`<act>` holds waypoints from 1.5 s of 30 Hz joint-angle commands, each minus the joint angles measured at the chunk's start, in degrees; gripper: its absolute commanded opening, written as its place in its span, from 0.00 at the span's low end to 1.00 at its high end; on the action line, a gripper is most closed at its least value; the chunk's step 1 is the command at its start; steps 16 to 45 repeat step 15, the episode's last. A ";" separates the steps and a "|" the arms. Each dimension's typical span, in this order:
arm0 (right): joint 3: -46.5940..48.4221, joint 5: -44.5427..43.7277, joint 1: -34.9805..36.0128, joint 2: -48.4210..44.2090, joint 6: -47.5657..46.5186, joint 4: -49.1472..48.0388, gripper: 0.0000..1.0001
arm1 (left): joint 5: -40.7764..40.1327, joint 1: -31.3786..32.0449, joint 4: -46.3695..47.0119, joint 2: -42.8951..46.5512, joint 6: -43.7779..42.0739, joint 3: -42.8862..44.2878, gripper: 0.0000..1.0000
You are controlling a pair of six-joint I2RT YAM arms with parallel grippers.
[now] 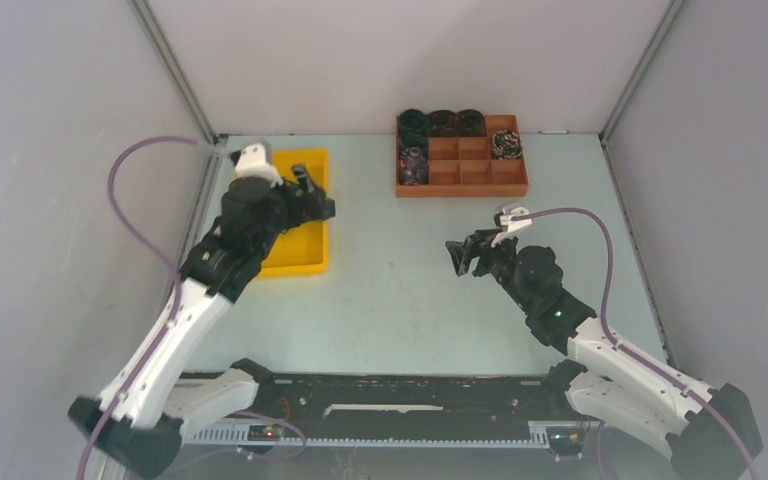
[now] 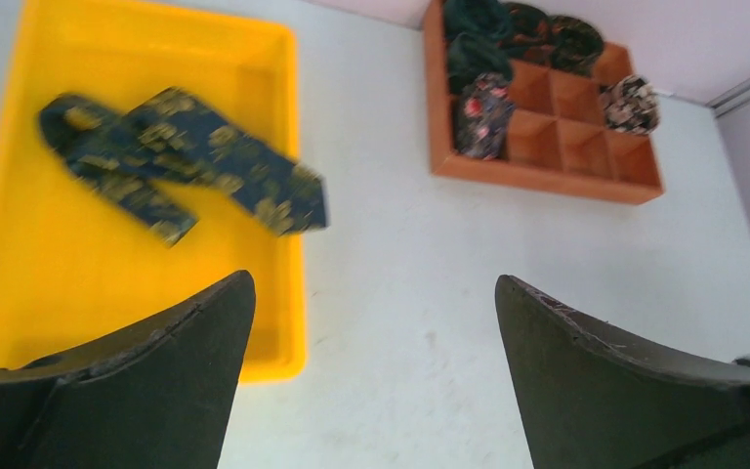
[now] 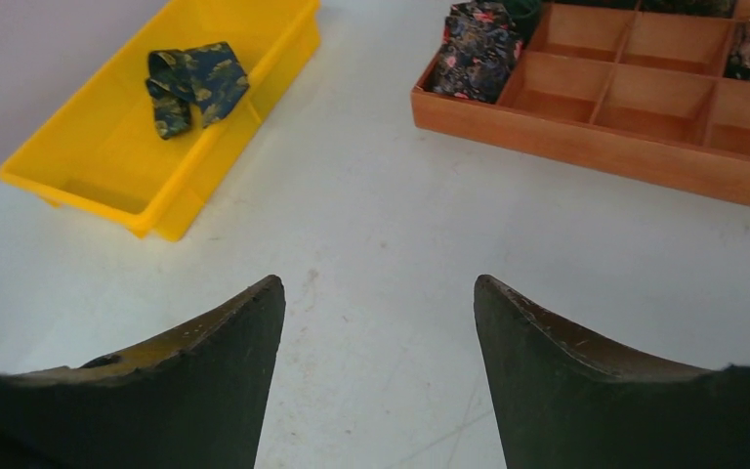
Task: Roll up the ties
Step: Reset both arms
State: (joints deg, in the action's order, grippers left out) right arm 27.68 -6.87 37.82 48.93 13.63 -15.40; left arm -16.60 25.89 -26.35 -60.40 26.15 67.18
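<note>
The left pincer (image 2: 373, 281), jaws apart and empty, hangs over the yellow tray (image 2: 20, 283) at far left, where one loose tie (image 2: 181, 161) lies folded awaiting rolling, while the right pincer (image 3: 377, 282), likewise apart and empty, waits over mid-desk (image 1: 390, 290) near the wooden box (image 3: 586, 147) holding finished coils (image 3: 474, 49).

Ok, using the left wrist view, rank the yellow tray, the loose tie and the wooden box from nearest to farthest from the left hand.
1. Yellow tray, just ahead of the left hand, left side.
2. Loose tie, lying in that tray, farther back.
3. Wooden box, far right.
</note>
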 commanded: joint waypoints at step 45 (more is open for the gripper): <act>-2.92 -6.69 -0.61 3.17 0.13 -3.49 1.00 | -16.37 0.21 -20.28 41.09 -2.62 -21.99 1.00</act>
